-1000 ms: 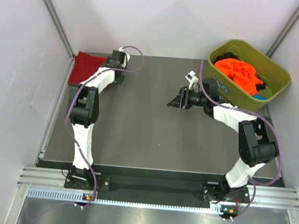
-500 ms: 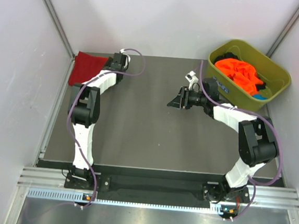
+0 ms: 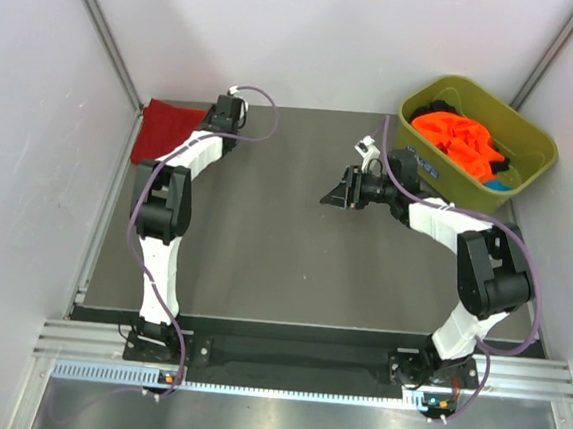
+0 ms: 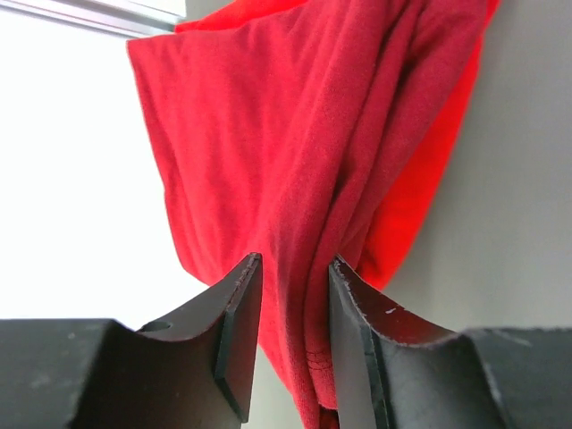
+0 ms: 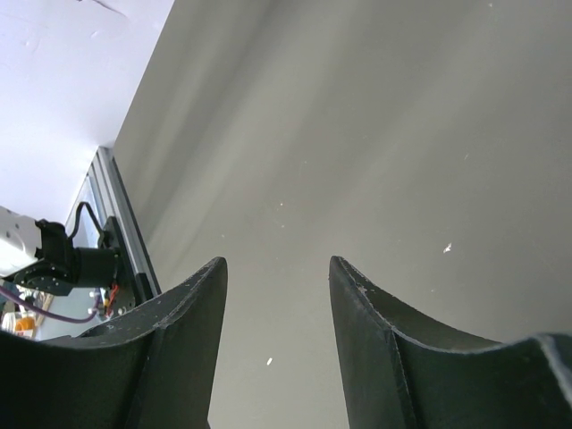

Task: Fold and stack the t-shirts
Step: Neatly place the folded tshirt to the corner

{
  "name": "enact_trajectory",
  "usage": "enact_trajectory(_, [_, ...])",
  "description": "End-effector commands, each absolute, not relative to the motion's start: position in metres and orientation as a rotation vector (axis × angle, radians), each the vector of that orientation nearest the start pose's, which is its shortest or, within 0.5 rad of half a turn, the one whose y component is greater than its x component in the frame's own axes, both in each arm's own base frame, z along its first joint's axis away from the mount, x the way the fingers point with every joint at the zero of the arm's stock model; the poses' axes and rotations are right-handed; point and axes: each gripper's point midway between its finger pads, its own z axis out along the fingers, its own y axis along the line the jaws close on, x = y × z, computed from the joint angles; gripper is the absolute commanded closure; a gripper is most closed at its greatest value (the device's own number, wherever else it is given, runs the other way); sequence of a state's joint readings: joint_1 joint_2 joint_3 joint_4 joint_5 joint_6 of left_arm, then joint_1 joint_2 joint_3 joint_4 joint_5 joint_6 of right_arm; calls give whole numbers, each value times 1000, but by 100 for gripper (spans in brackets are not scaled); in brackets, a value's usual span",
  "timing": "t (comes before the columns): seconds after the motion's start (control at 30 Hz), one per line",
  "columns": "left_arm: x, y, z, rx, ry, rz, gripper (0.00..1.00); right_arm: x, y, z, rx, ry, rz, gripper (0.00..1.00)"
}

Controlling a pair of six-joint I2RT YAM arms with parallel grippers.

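Note:
A dark crimson t-shirt lies bunched in the far left corner of the table. In the left wrist view its folds run down between the jaws, with a brighter red layer showing under it on the right. My left gripper is at the shirt's right edge, its jaws closed narrowly on a gathered ridge of the crimson cloth. Orange t-shirts lie piled in the tub. My right gripper is open and empty, well above the bare table middle.
An olive-green tub stands at the far right corner and also holds something blue and black. Grey walls close in the left, back and right sides. A metal rail runs along the table's left edge.
My left gripper has moved a little toward the back wall at the crimson shirt's edge. The right arm has not moved.

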State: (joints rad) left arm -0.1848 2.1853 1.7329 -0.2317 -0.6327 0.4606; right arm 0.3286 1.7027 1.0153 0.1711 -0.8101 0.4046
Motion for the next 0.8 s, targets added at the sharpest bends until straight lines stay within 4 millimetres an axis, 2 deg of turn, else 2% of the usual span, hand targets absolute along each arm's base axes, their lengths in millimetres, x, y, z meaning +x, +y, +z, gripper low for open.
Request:
enact_trajectory(0.0, [580, 32, 175, 249, 2080, 908, 60, 360, 270, 178, -510, 1990, 1271, 50])
enact_trajectory(0.23, [584, 46, 184, 214, 2081, 925, 59, 359, 269, 177, -508, 1991, 1274, 50])
enact_trajectory(0.37, [583, 37, 180, 225, 2099, 859, 58, 358, 271, 178, -511, 1987, 1276, 49])
enact_trajectory(0.43, [580, 19, 176, 247, 2114, 747, 55, 359, 270, 179, -508, 1987, 1279, 50])
enact_trajectory(0.47, [573, 12, 163, 272, 2143, 705, 53, 359, 270, 178, -509, 1988, 1280, 50])
enact_trajectory(0.5, [570, 1, 167, 268, 2136, 626, 52, 359, 271, 178, -509, 1988, 1280, 49])
enact_trajectory(0.57, [557, -15, 157, 274, 2177, 507, 46, 359, 271, 178, -509, 1989, 1283, 49])
enact_trajectory(0.63, [551, -21, 151, 277, 2202, 447, 43, 359, 271, 178, -509, 1988, 1285, 50])
enact_trajectory(0.73, [544, -31, 158, 270, 2228, 355, 39, 358, 270, 179, -510, 1984, 1282, 49])
enact_trajectory(0.77, [547, -35, 170, 259, 2212, 322, 39, 358, 269, 181, -506, 1983, 1281, 49])
